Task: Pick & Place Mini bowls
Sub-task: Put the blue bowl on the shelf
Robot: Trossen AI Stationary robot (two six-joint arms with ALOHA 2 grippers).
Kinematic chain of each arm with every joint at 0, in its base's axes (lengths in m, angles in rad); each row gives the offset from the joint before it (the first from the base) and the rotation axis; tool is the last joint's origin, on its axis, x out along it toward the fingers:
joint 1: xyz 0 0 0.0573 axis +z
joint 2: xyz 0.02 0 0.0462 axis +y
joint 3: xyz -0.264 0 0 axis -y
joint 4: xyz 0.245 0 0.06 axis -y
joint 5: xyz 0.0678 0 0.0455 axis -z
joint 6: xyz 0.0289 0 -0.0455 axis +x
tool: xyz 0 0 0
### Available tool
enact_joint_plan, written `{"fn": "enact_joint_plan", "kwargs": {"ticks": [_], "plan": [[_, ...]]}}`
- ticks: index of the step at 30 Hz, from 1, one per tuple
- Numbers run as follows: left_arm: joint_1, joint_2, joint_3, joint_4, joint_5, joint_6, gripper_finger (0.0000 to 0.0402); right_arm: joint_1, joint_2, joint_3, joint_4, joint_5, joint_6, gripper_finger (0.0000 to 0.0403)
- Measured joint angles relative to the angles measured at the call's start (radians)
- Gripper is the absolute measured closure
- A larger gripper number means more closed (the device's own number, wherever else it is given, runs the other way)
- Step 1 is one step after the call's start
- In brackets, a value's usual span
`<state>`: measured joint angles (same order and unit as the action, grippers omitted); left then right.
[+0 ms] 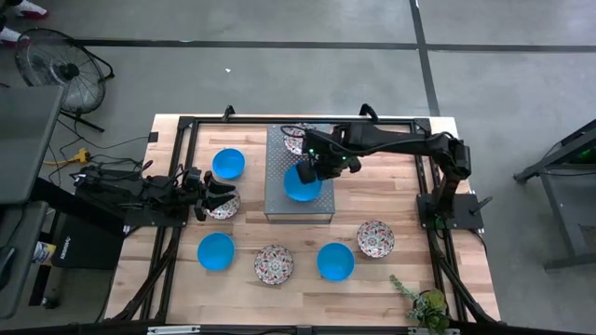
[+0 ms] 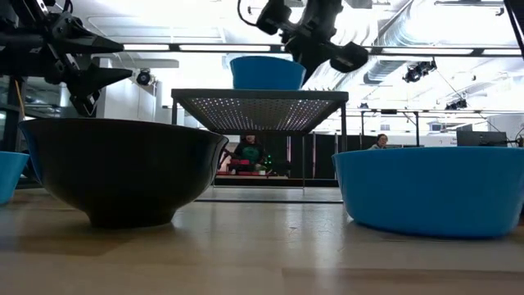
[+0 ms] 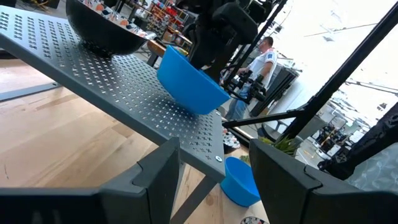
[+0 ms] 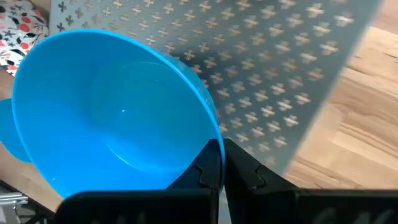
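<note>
My right gripper (image 4: 222, 163) is pinched tight on the rim of a blue bowl (image 4: 115, 112), one finger inside the wall and one outside, with the bowl over the perforated grey slab (image 4: 267, 68) of the raised stand. From above, this bowl (image 1: 302, 182) sits near the front middle of the slab (image 1: 321, 207); the level view shows it (image 2: 267, 73) resting on top or just above, and I cannot tell if its base touches. I judge it light and stiff, likely plastic, smooth and a little slippery, so the thin rim is the only real hold and a pinch there lets it swing; I would keep the wrist steady and set it down flat before letting go.

Just behind it on the slab stands a patterned bowl (image 1: 294, 140), beside my right arm.

My left gripper (image 1: 209, 194) waits at the table's left side, fingers (image 3: 158, 168) part open and holding nothing, directly over another patterned bowl (image 1: 223, 207) on the wood. That one I would also take by the rim, one finger in and one out, since its round wall gives the fingers nothing else.

Farther out, a second blue bowl (image 1: 228, 164) lies behind my left gripper, a third (image 1: 216, 251) near the front left, then a patterned one (image 1: 274, 264), a fourth blue one (image 1: 335, 261) and a last patterned one (image 1: 375, 238) along the front, all well apart
</note>
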<state>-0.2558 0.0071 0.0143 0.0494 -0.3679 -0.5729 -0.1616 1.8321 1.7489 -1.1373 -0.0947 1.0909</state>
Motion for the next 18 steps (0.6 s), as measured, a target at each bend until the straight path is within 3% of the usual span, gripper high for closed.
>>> {"fn": "enact_joint_plan", "kwargs": {"ticks": [18], "plan": [[0.000, 0.000, 0.000, 0.000, 0.000, 0.000, 0.0211, -0.001, 0.002, 0.000, -0.012, 0.010, -0.026, 0.0402]]}}
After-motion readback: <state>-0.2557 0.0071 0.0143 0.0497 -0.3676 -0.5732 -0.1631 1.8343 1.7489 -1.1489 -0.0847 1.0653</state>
